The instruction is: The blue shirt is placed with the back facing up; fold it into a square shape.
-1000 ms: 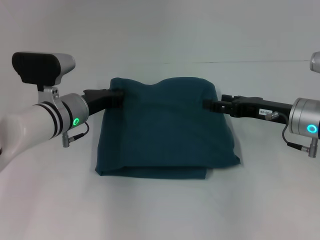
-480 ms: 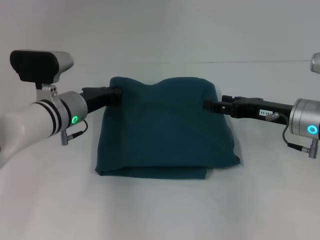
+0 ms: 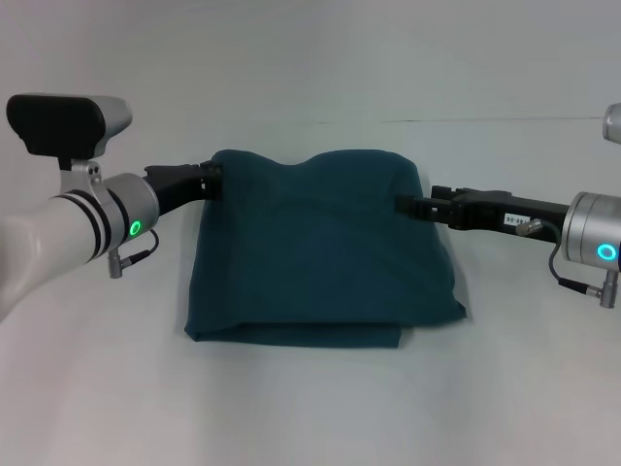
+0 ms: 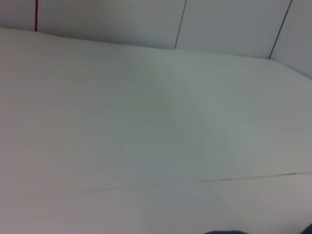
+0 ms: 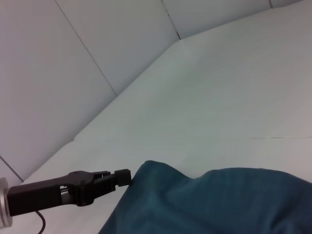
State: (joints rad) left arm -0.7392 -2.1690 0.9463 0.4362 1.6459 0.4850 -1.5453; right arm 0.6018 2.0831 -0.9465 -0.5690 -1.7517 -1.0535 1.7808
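Observation:
The blue shirt (image 3: 320, 252) lies folded into a thick, roughly square pad in the middle of the white table, its far edge puffed up. In the right wrist view the blue shirt (image 5: 214, 204) fills the lower part. My left gripper (image 3: 212, 180) sits at the shirt's far left corner, nearly shut, its tip pinching the cloth's edge. That same left gripper (image 5: 123, 177) shows side-on in the right wrist view. At the far right edge my right gripper (image 3: 404, 205) is shut on the shirt's fabric.
The white table (image 3: 310, 408) stretches all round the shirt, with a thin seam line (image 3: 485, 120) across it at the back. The left wrist view shows only the bare table (image 4: 156, 122) and wall panels.
My left gripper has slid off the shirt's far left corner, leftward to its edge. The shirt has kept its shape and the right arm has stayed put.

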